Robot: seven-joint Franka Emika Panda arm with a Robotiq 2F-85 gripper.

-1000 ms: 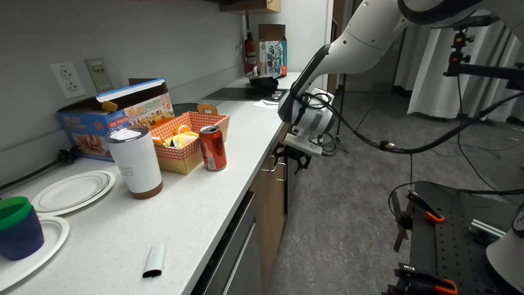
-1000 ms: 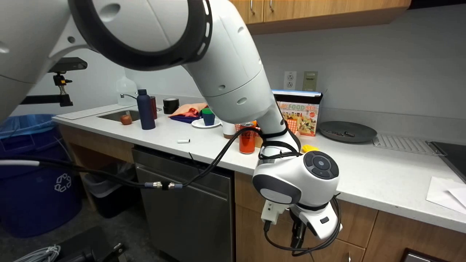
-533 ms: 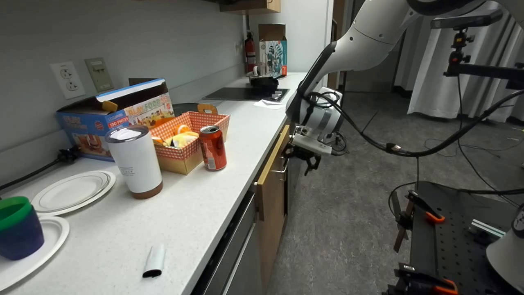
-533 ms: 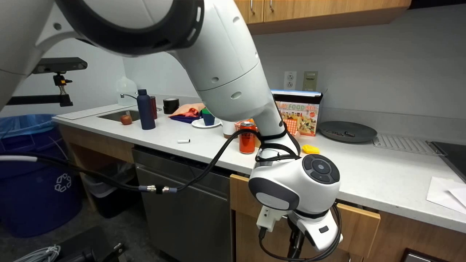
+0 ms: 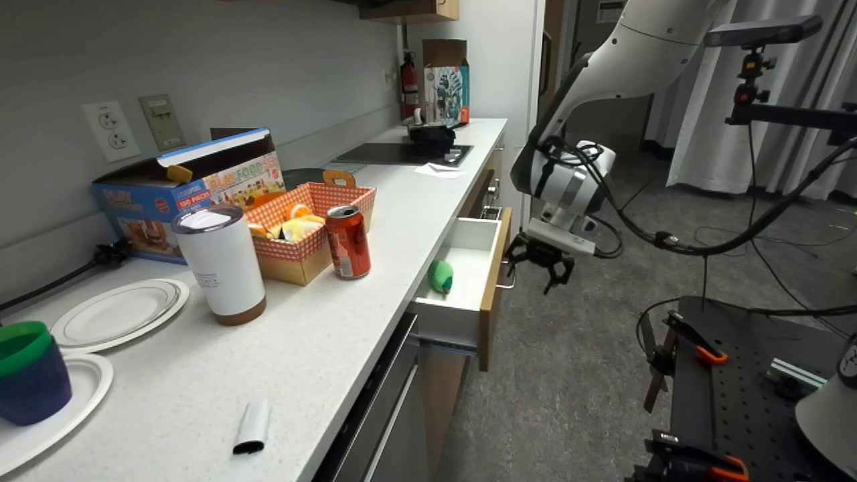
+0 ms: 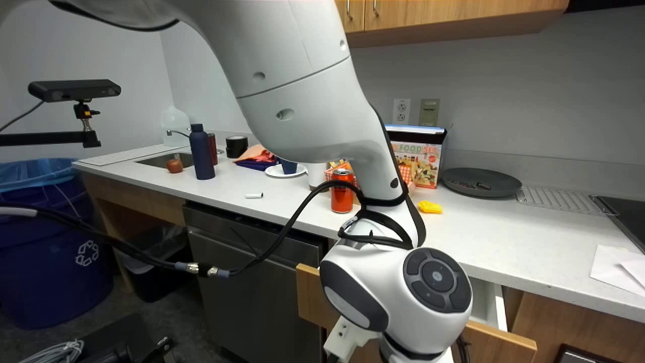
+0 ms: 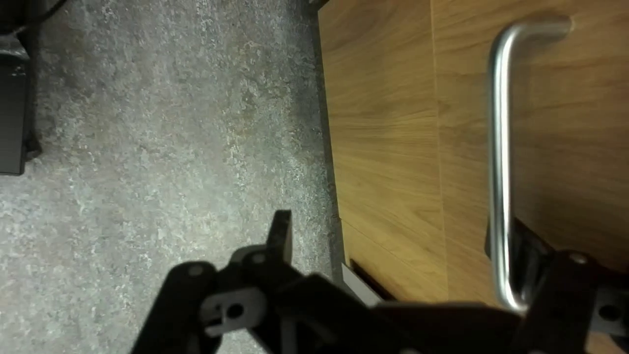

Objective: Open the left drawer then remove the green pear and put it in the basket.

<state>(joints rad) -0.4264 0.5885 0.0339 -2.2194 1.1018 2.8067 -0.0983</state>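
Note:
The left drawer [image 5: 487, 328] stands pulled open from under the counter, with its wood front and white interior showing. Its front [image 6: 499, 348] also shows in an exterior view, partly behind the arm. The green pear [image 5: 440, 276] lies inside the drawer near the counter edge. My gripper [image 5: 532, 278] is just outside the drawer front. In the wrist view the gripper [image 7: 393, 226] is open, with one finger behind the silver bar handle [image 7: 500, 162] and the other over the floor. The basket [image 5: 284, 268] stands on the counter with snack items inside. It also shows partly hidden [image 6: 405, 174].
A red can [image 5: 349, 244] stands against the basket, beside a white tumbler [image 5: 224, 268]. A blue box [image 5: 194, 194] is behind the basket. White plates [image 5: 117, 311] lie at the near end of the counter. A dark pan [image 6: 481, 182] lies on the counter.
The drawer has slid from shut to open as my gripper moved away from the cabinet with a finger at the handle. The green pear has come into view.

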